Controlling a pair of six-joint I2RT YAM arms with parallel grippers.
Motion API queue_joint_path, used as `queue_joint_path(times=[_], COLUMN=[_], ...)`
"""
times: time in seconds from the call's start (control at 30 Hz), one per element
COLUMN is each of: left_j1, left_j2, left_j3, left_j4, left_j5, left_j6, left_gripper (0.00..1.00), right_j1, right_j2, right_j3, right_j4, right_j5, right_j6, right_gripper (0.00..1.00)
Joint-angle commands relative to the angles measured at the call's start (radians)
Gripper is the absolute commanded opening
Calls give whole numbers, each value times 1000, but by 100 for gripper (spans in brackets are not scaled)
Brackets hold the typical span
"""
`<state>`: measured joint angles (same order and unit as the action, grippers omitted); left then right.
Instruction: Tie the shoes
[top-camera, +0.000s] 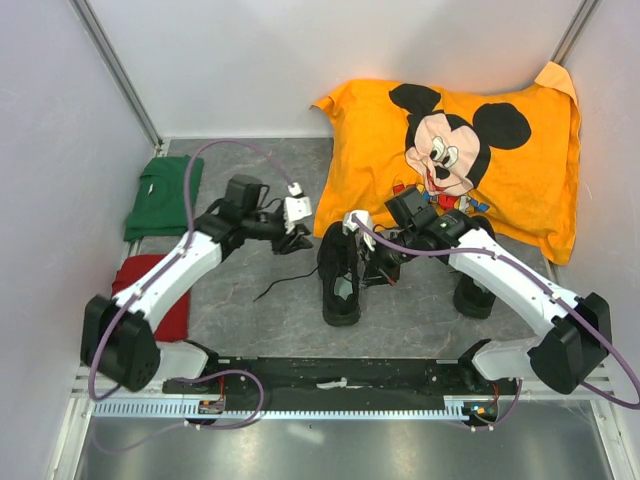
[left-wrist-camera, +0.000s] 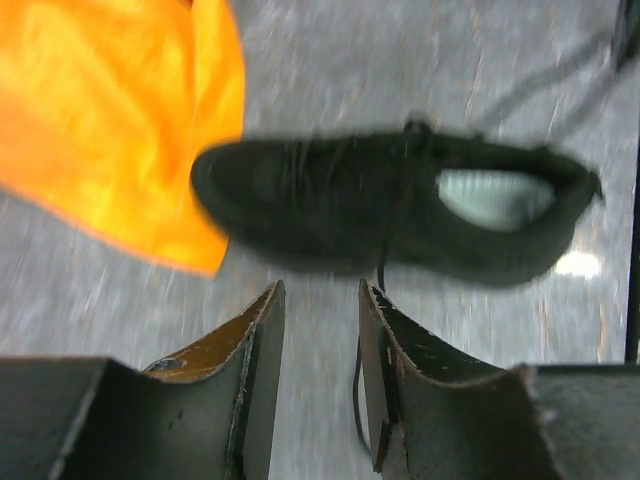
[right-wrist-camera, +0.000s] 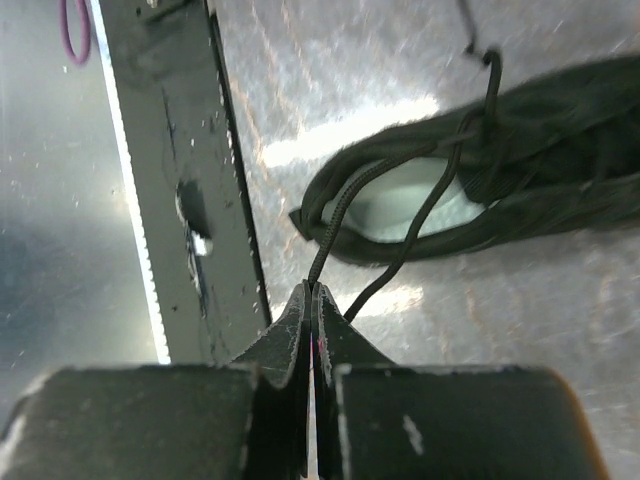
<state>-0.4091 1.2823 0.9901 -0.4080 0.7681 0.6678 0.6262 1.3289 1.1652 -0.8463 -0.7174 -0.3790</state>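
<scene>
The step in hand looks like the bow on the centre shoe (top-camera: 340, 272), which lies near the middle of the worktop (top-camera: 250, 320) with its toe toward 12 o'clock and its pale insole showing. The second shoe (top-camera: 472, 298) sits at about 4 o'clock from it, mostly hidden under the right arm, so I cannot tell how its laces stand. The right hand (right-wrist-camera: 312, 290) has its fingers pressed together on a doubled length of lace (right-wrist-camera: 400, 230). Both strands curve slackly from the pinch up to the shoe's throat, and the hand hangs just at 3 o'clock of that shoe in the top view (top-camera: 368, 262). The left hand (left-wrist-camera: 320, 290) stands with its fingers apart and nothing between them, at about 10 o'clock from the shoe (top-camera: 295, 238). In its wrist view, which is blurred, a thin strand drops just beside the inner face of one finger but is not gripped. A loose lace end (top-camera: 280, 288) also trails over the worktop at 9 o'clock of the shoe. The next move probably calls for the left hand to settle over that free strand and close on it. The right hand would need to draw its loop taut so the strand can be led around and through it. A thin black lace against a black shoe leaves little margin for a missed pinch.
</scene>
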Motion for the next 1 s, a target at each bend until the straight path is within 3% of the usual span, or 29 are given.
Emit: queue_joint_path(times=[0.0, 0.13, 0.37, 0.67, 0.97], left_j1=[-91, -152, -204, -240, -252], left_j2=[129, 210, 247, 278, 318], left_j3=[93, 156, 133, 120, 145], left_j4=[175, 175, 111, 26, -40], left_j5=[-16, -10, 2, -9, -55], left_j6=[-157, -162, -100, -37, -1], left_gripper=[43, 42, 42, 42, 34], right_j1=[-3, -5, -11, -11, -16], right_j2=[-20, -28, -100, -135, -168], right_j3=[-44, -71, -162, -219, -259], right_j4=[15, 75, 188, 223, 300], right_j5=[-31, -8, 13, -2, 18], right_j6=[3, 80, 196, 187, 253], right_gripper=[0, 0, 0, 0, 0])
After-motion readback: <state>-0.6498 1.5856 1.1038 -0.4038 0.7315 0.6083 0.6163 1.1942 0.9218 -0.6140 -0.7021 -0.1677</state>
